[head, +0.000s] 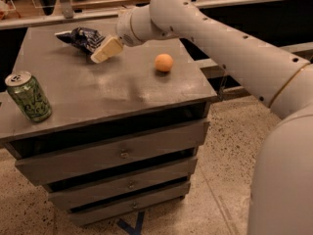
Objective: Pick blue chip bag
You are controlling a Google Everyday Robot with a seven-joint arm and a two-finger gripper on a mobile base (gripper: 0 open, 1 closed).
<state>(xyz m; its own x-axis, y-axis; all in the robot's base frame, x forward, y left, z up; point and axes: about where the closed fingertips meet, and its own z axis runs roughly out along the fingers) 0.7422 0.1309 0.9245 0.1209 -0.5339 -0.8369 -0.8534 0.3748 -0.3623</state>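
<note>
The blue chip bag (pixel 82 38) lies crumpled and flat at the far left of the grey cabinet top (pixel 107 89). It is dark navy foil with white markings. My gripper (pixel 104 50), with cream-coloured fingers, reaches in from the right on the white arm (pixel 210 33). It hovers just right of the bag's near edge, its tips at or over the bag's corner. The bag rests on the surface and is not lifted.
A green soda can (pixel 28 97) stands upright at the front left edge. An orange ball (pixel 164 62) sits right of centre on the top. The cabinet has drawers (pixel 120 153) below. A shelf rail (pixel 98 13) runs behind.
</note>
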